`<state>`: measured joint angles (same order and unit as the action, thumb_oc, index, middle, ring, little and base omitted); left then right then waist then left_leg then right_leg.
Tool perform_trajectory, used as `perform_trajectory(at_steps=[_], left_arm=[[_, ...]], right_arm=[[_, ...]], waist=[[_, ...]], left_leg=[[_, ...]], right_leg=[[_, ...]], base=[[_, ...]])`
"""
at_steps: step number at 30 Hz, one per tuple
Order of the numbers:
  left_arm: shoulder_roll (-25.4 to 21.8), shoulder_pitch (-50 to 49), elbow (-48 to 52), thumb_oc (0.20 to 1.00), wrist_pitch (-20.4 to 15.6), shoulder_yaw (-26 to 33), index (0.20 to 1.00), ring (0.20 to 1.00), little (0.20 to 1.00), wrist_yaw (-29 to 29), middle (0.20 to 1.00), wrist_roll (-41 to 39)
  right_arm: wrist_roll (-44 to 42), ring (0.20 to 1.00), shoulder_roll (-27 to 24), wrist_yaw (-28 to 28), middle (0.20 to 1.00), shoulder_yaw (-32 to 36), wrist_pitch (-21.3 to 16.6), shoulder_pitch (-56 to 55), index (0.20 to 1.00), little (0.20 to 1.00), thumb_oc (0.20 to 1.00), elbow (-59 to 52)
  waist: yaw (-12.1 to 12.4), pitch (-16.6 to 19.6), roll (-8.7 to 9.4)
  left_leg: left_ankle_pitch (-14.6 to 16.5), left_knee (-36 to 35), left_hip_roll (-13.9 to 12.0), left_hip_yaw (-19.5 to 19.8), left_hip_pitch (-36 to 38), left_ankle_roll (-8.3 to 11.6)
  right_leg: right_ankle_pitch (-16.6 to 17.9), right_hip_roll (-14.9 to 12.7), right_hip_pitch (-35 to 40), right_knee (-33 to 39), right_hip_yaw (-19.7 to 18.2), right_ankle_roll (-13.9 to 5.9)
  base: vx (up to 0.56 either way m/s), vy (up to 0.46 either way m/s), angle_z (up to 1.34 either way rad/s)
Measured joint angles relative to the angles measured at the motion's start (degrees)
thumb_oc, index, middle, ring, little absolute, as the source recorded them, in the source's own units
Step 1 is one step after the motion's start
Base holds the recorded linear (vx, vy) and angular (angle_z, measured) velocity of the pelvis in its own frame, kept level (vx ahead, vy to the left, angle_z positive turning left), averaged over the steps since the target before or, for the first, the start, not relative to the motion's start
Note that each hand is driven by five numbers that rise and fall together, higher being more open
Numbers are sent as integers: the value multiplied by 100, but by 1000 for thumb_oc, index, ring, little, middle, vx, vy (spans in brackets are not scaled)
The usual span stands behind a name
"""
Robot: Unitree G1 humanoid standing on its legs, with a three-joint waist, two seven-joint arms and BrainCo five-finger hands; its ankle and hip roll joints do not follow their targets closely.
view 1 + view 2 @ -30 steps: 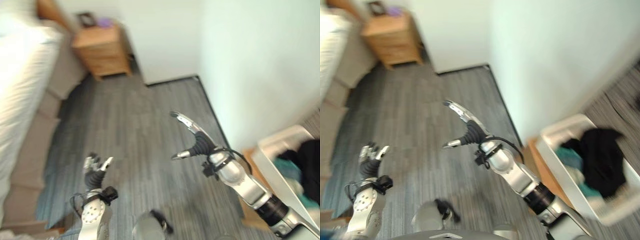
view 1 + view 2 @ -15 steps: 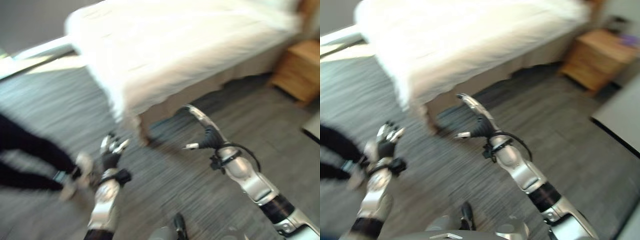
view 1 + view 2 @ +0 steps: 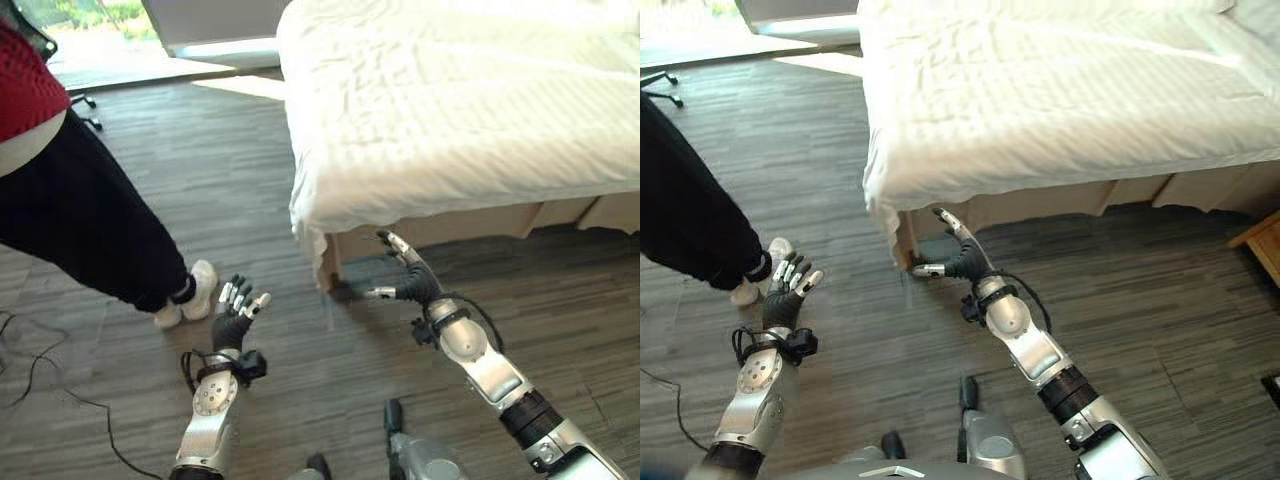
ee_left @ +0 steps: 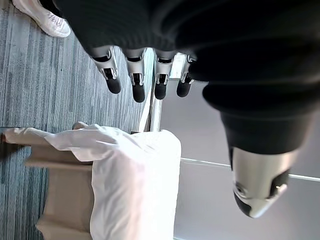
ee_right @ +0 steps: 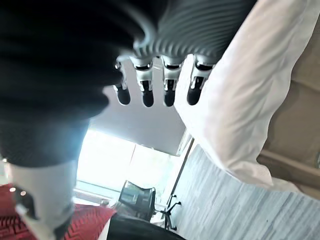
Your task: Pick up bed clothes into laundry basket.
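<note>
A white-sheeted bed (image 3: 450,110) stands on grey plank floor (image 3: 200,200); a person (image 3: 70,190) stands left. Left hand (image 3: 235,318) and right hand (image 3: 405,285) hover empty, fingers spread.

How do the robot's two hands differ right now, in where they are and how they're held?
The right hand reaches further forward, close to the corner of the bed; the left hand sits back over bare floor, near a person's white shoe. The right hand's fingers point toward the bed with the thumb spread sideways; the left hand's fingers point up. Both are open and hold nothing.
</note>
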<state>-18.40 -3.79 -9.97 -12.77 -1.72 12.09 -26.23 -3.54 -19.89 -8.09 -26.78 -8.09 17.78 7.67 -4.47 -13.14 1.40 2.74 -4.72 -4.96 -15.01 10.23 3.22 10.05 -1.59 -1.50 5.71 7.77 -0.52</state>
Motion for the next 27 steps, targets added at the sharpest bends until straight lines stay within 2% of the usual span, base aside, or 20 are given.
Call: perform_trajectory(at_steps=[4, 7, 9, 12, 15, 16, 18, 22, 27], left_arm=[[-105, -78, -34, 1000, 128, 167, 1000, 1000, 1000, -6, 1000, 282], [-294, 66, -234, 1000, 168, 222, 1000, 1000, 1000, 55, 1000, 296], [-550, 178, -289, 1000, 182, 228, 1000, 1000, 1000, 124, 1000, 504], [-1229, 451, -321, 1000, 203, 295, 1000, 1000, 1000, 204, 1000, 865], [-1577, 654, -324, 1000, 197, 450, 1000, 1000, 1000, 322, 1000, 1089], [-1865, 675, -341, 1000, 197, 499, 1000, 1000, 1000, 341, 1000, 1187], [-1955, 704, -454, 1000, 201, 678, 1000, 1000, 1000, 403, 1000, 1361], [-1988, 610, -466, 1000, 219, 795, 1000, 1000, 1000, 397, 1000, 1551], [-1949, 680, -507, 1000, 220, 807, 1000, 1000, 1000, 400, 1000, 1604]], right_arm=[[-163, 1000, -211, 131, 1000, 64, 53, -72, 1000, 1000, 1000, 20], [-380, 1000, -159, 143, 1000, 154, 149, -77, 1000, 1000, 1000, 408], [-426, 1000, -188, 139, 1000, 174, 210, -67, 1000, 1000, 1000, 461], [-428, 1000, -220, 112, 1000, 367, 215, -44, 1000, 1000, 1000, 457], [-432, 1000, -365, 102, 1000, 534, 215, 42, 1000, 1000, 1000, 446], [-440, 1000, -497, 101, 1000, 649, 213, 95, 1000, 1000, 1000, 385], [-554, 1000, -636, 85, 1000, 882, 198, 96, 1000, 1000, 1000, 342], [-547, 1000, -826, 112, 1000, 900, 199, 69, 1000, 1000, 1000, 324], [-547, 1000, -731, 105, 1000, 837, 251, 173, 1000, 1000, 1000, 715]], waist=[[92, 153, -61], [148, 369, 17], [152, 465, 120], [124, 637, 347], [62, 709, 428], [6, 722, 439], [-35, 778, 395], [-64, 784, 387], [-136, 813, 413]], left_leg=[[-23, -40, -20, 81, 6, 30], [-33, -40, 29, 138, 18, 17], [-36, -58, 38, 139, 20, 13], [-59, -70, 37, 136, 15, 19], [-68, -71, 41, 134, 14, 15], [-77, -72, 41, 132, 12, 24], [-75, -79, 43, 105, 28, 26], [-71, -83, 30, 21, 73, 33], [-68, -83, 30, -31, 92, 37]], right_leg=[[-1, 8, 20, -1, 100, 3], [-10, -50, 59, 0, 130, -9], [-16, -70, 65, 2, 134, -18], [-52, -73, 62, 2, 137, -68], [-54, -80, 61, 3, 135, -73], [-51, -81, 60, 3, 136, -74], [-49, -75, 56, 3, 114, -73], [-11, -36, 49, 2, 51, -22], [-36, -27, 44, 4, -17, -58]], base=[[36, 1, 16], [14, -7, 11], [6, -7, 3], [0, 0, 0], [0, 0, 0], [0, 0, 0], [8, 17, -6], [-1, 0, -12], [-14, -12, -5]])
